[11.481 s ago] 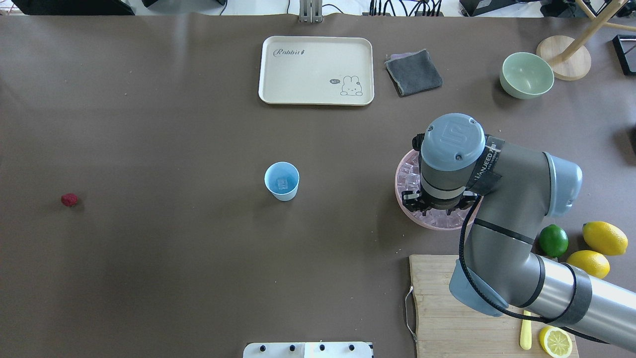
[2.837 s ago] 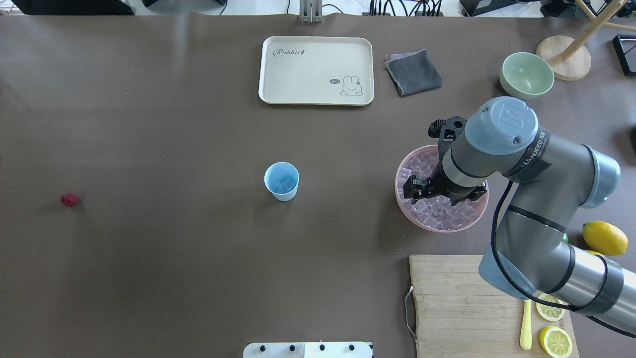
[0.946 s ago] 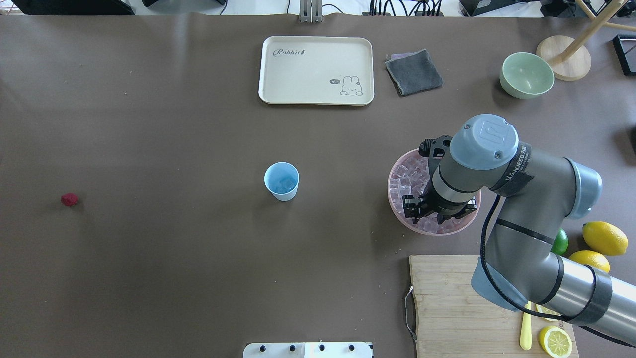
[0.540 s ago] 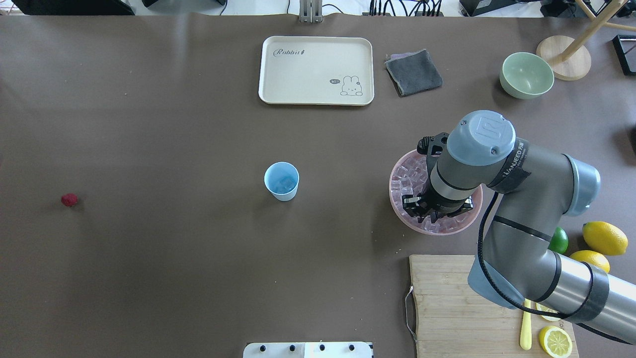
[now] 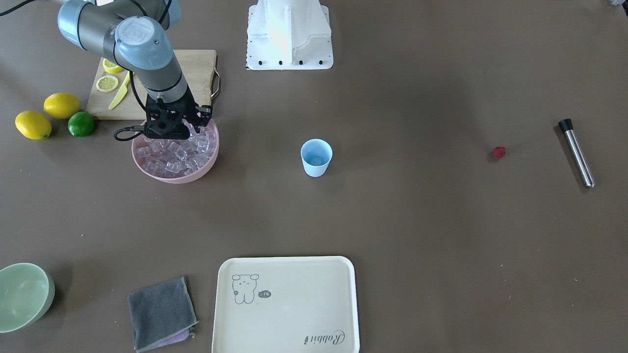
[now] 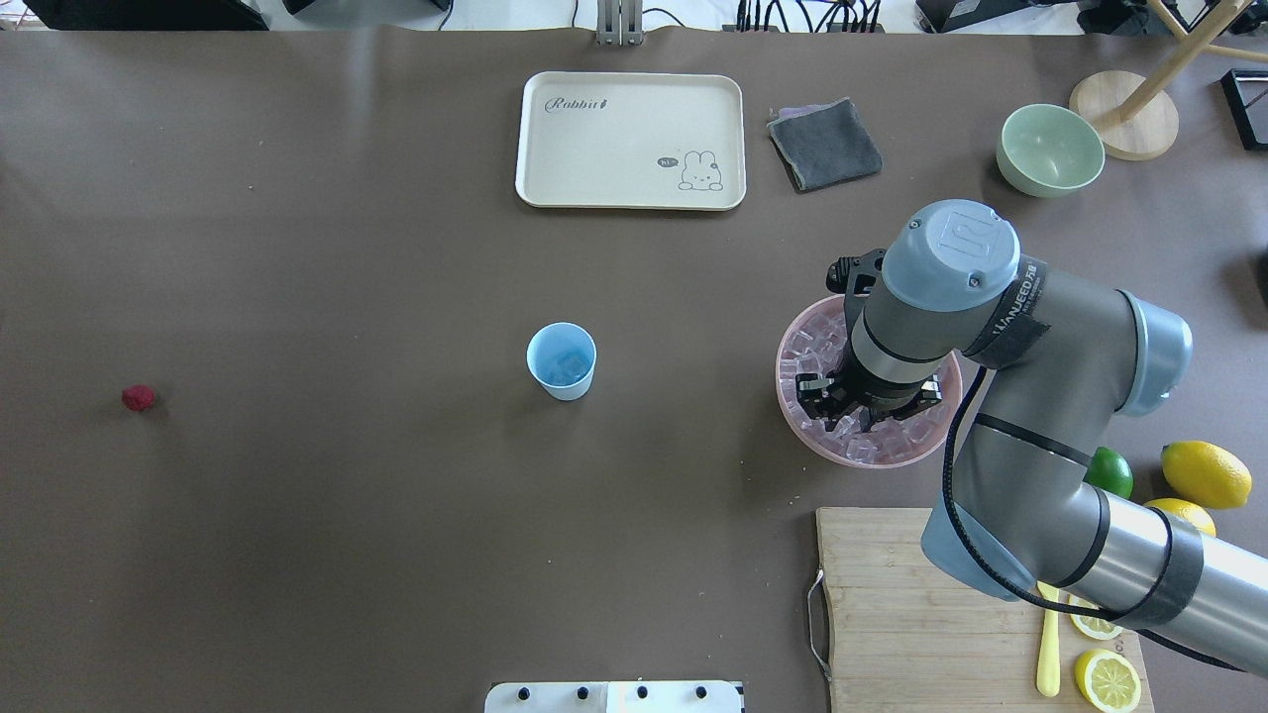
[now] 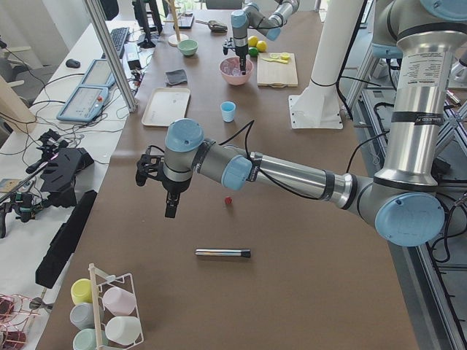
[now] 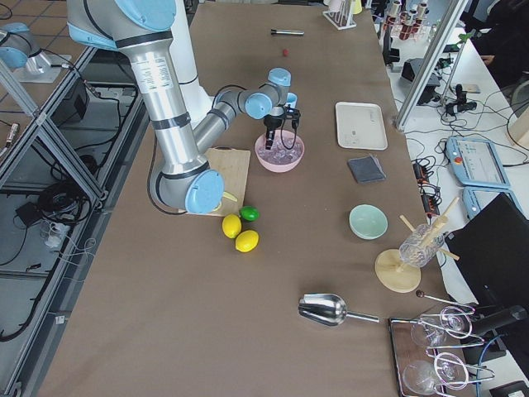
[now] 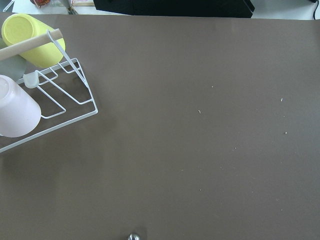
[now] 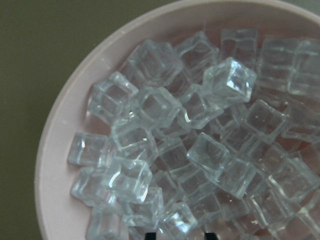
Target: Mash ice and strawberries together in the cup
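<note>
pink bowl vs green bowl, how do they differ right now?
Contents: the pink bowl is heaped with ice cubes; the green bowl is empty. Size: the pink bowl is wider than the green bowl in the overhead view. Colour: pink against pale green. Both are round and stand upright on the table.

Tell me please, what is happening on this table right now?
The right gripper is down in the pink bowl of ice, its jaws apart among the cubes; whether they grip one, I cannot tell. The blue cup in the middle already holds some ice. The strawberry lies alone on the table, untouched.
</note>
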Robot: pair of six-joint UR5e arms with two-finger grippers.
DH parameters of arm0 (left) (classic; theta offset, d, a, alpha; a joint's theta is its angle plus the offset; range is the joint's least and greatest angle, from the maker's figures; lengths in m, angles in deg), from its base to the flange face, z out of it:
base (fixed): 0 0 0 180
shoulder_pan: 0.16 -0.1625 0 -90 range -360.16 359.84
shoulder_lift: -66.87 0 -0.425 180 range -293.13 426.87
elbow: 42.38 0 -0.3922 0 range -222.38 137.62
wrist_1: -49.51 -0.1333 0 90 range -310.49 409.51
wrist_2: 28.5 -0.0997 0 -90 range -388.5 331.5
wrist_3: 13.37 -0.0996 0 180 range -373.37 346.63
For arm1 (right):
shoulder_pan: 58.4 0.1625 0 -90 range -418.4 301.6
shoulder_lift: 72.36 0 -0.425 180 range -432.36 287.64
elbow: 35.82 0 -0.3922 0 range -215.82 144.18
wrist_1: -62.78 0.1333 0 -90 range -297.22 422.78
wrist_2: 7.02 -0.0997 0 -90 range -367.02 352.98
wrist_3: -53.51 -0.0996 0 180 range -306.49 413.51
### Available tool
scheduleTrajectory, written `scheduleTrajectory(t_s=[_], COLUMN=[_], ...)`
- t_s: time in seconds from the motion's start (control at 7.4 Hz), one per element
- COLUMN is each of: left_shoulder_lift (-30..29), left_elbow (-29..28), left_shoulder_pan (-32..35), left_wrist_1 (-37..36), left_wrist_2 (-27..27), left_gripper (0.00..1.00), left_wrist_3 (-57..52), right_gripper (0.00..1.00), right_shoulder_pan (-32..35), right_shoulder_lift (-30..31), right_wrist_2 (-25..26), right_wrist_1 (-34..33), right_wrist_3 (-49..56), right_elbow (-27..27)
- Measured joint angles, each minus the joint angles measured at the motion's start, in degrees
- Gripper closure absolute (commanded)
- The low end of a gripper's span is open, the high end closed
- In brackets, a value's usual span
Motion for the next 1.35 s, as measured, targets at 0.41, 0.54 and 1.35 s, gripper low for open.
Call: scheduleTrajectory(t_s=[0.41,0.54,1.35], left_shoulder_lift=[0.0,-0.1,-0.2], left_elbow=[0.0,0.0,0.2], left_shoulder_pan=[0.0,0.0,-0.1], left_wrist_1=[0.0,0.0,0.0], left_wrist_2=[0.0,0.0,0.0], left_gripper=[0.01,0.01,0.01], left_wrist_3=[0.0,-0.1,0.0], right_gripper=[0.47,0.47,0.47], right_shoulder_pan=[0.6,0.5,-0.3], right_shoulder_lift=[0.0,0.1,1.5], right_wrist_2=[0.0,0.0,0.6], right_wrist_1=[-0.3,-0.6,-0.8], right_wrist_3=[0.5,0.5,0.4], right_elbow=[0.1,0.4,1.0])
